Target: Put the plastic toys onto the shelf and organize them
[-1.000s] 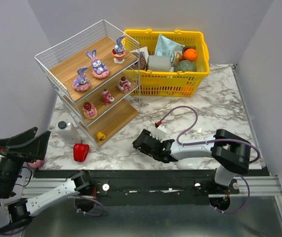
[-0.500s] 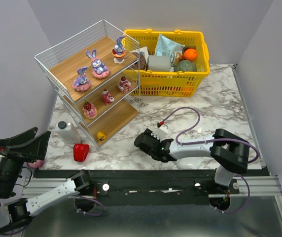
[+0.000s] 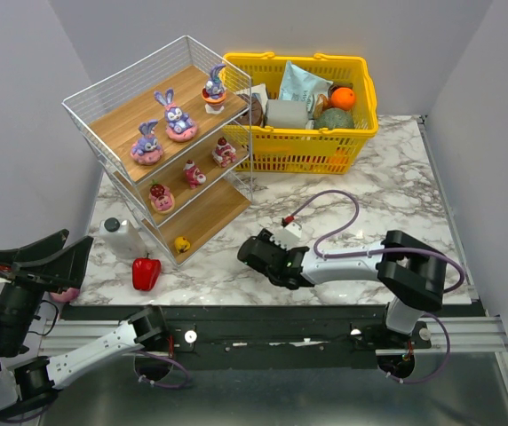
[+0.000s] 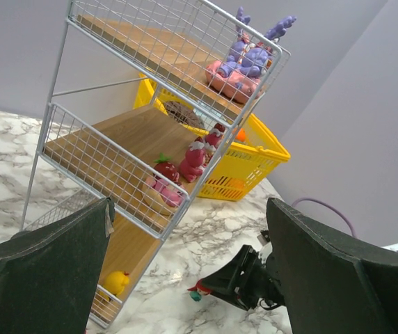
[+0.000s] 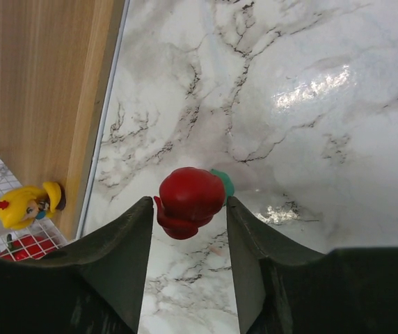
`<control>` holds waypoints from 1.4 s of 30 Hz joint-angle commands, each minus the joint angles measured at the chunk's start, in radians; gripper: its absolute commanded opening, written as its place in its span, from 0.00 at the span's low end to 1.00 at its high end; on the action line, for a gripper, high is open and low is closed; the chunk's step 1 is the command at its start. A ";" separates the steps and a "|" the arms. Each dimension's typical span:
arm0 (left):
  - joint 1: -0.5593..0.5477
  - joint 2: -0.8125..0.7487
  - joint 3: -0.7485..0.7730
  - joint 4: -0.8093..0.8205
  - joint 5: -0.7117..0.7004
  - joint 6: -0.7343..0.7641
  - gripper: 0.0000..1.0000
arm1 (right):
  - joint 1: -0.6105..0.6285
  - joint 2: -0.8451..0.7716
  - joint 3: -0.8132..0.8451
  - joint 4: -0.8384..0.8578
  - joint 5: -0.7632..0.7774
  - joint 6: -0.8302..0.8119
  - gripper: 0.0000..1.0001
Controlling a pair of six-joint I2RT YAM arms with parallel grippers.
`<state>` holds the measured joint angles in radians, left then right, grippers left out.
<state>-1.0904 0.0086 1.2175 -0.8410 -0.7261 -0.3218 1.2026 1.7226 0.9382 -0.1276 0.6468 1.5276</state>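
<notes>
The white wire shelf (image 3: 116, 89) stands at the back left. Three purple bunnies (image 3: 177, 115) sit on its top board, three pink-red figures (image 3: 193, 173) on the middle board, and a small yellow figure (image 3: 182, 244) on the bottom board. My right gripper (image 3: 247, 253) lies low over the marble, just right of the shelf's bottom corner. It is closing on a tiny red-headed toy (image 5: 188, 197) with a green part, at the fingertips (image 5: 133, 229). The yellow figure (image 5: 28, 203) is close by. My left gripper (image 3: 41, 257) is wide open and empty, off the table's left front corner.
A yellow basket (image 3: 361, 124) of groceries stands behind the shelf on the right. A red bell pepper (image 3: 146, 272) and a white bottle (image 3: 123, 238) sit at the front left beside the shelf. A purple cable (image 3: 329, 200) loops over the right arm.
My right gripper has shifted slightly left toward the shelf's bottom tier and is closing on the red toy. The left arm has not moved.
</notes>
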 commanded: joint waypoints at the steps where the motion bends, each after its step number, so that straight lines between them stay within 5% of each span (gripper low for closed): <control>1: -0.032 -0.070 0.030 -0.015 -0.024 0.000 0.99 | -0.011 0.040 0.030 -0.063 0.027 0.031 0.50; 9: -0.032 -0.075 0.031 -0.021 -0.027 -0.003 0.99 | -0.028 0.068 0.063 -0.084 -0.022 -0.020 0.33; 15: -0.031 -0.076 0.036 -0.027 -0.029 -0.003 0.99 | -0.043 0.087 0.170 -0.052 -0.059 -0.285 0.24; 22: -0.032 -0.076 0.045 -0.032 -0.030 -0.003 0.99 | -0.070 0.130 0.298 -0.037 -0.117 -0.567 0.22; 42: -0.034 -0.053 0.062 -0.040 -0.041 0.006 0.99 | -0.124 0.313 0.517 0.059 -0.289 -0.833 0.22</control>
<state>-1.0924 0.0116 1.2499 -0.8673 -0.7338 -0.3176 1.0767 2.0041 1.4120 -0.1081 0.3923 0.7582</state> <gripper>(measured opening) 0.988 0.340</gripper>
